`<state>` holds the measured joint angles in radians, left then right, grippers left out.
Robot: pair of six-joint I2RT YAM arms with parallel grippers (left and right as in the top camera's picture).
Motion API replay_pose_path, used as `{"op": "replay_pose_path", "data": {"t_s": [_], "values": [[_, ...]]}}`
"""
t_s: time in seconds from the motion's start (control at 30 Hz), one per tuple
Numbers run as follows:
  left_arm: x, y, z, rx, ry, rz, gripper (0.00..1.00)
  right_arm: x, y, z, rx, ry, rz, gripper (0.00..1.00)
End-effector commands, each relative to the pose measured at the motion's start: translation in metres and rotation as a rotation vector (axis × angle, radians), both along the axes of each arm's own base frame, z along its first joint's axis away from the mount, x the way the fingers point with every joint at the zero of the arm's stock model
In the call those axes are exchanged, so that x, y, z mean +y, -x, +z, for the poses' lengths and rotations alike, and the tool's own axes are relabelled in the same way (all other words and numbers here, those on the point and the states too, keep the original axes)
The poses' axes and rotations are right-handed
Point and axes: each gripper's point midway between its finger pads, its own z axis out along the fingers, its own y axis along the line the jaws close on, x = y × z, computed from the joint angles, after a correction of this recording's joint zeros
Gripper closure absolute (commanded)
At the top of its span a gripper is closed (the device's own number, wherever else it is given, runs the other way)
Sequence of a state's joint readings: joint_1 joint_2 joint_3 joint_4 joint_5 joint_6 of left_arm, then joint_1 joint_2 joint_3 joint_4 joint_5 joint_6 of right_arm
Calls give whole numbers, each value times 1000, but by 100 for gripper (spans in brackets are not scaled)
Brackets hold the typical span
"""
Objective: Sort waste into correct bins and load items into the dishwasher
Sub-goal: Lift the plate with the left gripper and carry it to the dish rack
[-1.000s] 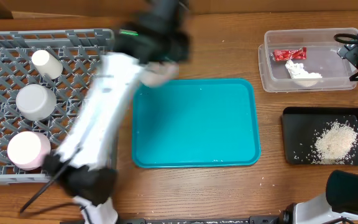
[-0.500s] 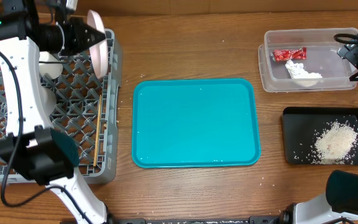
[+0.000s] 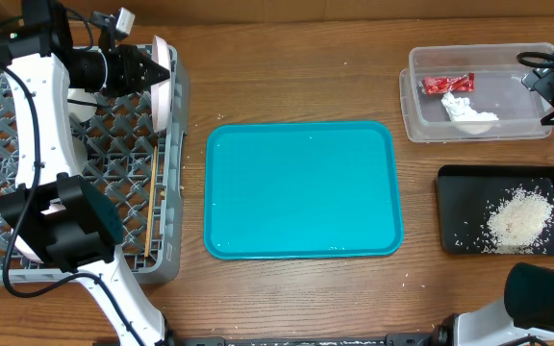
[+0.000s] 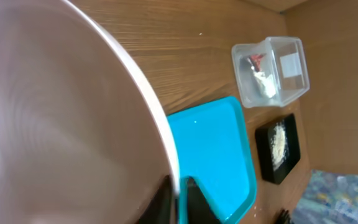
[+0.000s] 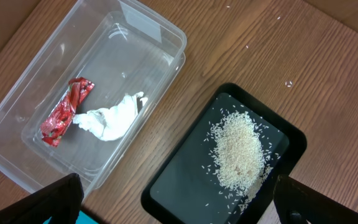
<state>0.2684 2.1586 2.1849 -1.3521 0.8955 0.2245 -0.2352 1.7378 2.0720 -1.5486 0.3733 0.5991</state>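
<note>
Now the left gripper (image 3: pixel 155 69) has its jaws starting to open at the rim of the white plate (image 3: pixel 164 101), on edge at the right wall of the grey rack (image 3: pixel 133 163). The right gripper (image 5: pixel 179 202) hangs with jaws wide and empty above the clear tub (image 5: pixel 17 171), which holds the red wrapper (image 5: pixel 66 112) and napkin (image 5: pixel 112 118), and the black tray (image 5: pixel 185 180) of rice (image 5: pixel 238 152).

On the desk (image 3: pixel 306 288), a grey plastic lattice dish rack (image 3: pixel 176 192) sits left, with a round white plate (image 3: pixel 162 82) on edge at its far right corner. A teal rectangular tray (image 3: pixel 301 187) lies centre. Far right, a clear plastic rectangular tub (image 3: pixel 421 115) holds a crinkled red wrapper (image 3: pixel 447 85) and a crumpled white paper napkin (image 3: pixel 469 111). In front of it, a shallow black rectangular tray (image 3: pixel 460 207) holds loose white rice (image 3: pixel 519 219).
</note>
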Motion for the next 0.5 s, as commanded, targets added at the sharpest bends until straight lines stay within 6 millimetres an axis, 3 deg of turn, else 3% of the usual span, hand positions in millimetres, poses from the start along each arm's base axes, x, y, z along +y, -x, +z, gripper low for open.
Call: {"op": "replay_pose_path", "data": {"t_s": [0.0,0.07,0.2,0.33,0.47], "values": [[3,0,-4,16,-30,14,36,-3,2,5,-11,15,-11,0],[8,0,-7,63,-33,60,16,-3,2,5,-11,15,-11,0],[11,4,0,97,-1,96,0,-3,2,5,-11,15,-11,0],[12,18,17,87,-7,93,0,-3,2,5,-11,15,-11,0],[9,38,52,64,8,117,0,-3,2,5,-11,15,-11,0]]}}
